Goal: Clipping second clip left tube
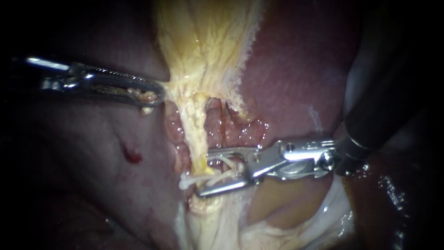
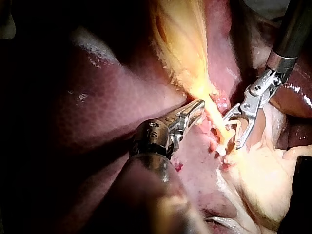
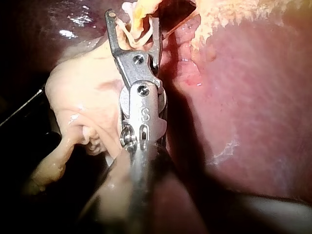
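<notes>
The right instrument (image 1: pixel 204 171) is holding its jaws wide, straddling the yellowish left tube, with a pale clip between them, just below the yellow tissue (image 1: pixel 203 51). The left instrument (image 1: pixel 155 95) is clamping that tissue, holding it taut. Advisable: seat the left tube deep and square across the jaws, clear of the neighbouring strand, before closing. Count: two instruments, two tubes.

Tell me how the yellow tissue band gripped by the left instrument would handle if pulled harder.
Likely floppy: the yellow tissue band tents toward the left instrument rather than holding shape. Probably slippery, given its wet sheen. Its frayed, stringy edges suggest it may tear.
</notes>
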### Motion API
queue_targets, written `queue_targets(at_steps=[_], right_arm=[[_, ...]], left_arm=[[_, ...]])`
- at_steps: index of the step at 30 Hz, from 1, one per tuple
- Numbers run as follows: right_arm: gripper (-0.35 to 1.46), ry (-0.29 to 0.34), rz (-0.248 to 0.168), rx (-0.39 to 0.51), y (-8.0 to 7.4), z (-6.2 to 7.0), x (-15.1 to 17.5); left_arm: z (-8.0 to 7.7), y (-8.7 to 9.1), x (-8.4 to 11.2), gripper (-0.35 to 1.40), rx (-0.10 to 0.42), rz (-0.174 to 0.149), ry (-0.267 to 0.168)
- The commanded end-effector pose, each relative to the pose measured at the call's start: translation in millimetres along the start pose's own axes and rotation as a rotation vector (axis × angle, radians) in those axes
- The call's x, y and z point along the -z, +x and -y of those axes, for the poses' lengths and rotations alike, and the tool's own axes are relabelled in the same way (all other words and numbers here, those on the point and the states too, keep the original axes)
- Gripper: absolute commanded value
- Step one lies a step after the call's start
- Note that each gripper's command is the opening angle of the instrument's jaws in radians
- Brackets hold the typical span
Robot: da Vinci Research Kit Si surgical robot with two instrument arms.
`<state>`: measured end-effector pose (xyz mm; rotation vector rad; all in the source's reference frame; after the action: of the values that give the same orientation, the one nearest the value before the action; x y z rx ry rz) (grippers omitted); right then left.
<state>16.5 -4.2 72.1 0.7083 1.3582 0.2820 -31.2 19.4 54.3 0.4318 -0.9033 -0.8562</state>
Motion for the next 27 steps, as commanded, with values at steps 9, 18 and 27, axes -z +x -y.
queue_targets(at_steps=[9,18,27], right_arm=[[0.5,0.054,-0.025,-0.014,0.2,0.3,-2.5],[0.5,0.091,-0.041,-0.022,0.2,0.9,-4.3],[0.49,0.148,-0.05,-0.02,0.9,2.8,-4.6]], left_arm=[[-0.1,0.1,-0.1,-0.35,0.0,0.0,0.0],[-0.1,0.1,-0.2,-0.35,-0.001,0.0,0.0],[-0.5,0.2,-0.2,-0.35,-0.001,0.0,0.001]])
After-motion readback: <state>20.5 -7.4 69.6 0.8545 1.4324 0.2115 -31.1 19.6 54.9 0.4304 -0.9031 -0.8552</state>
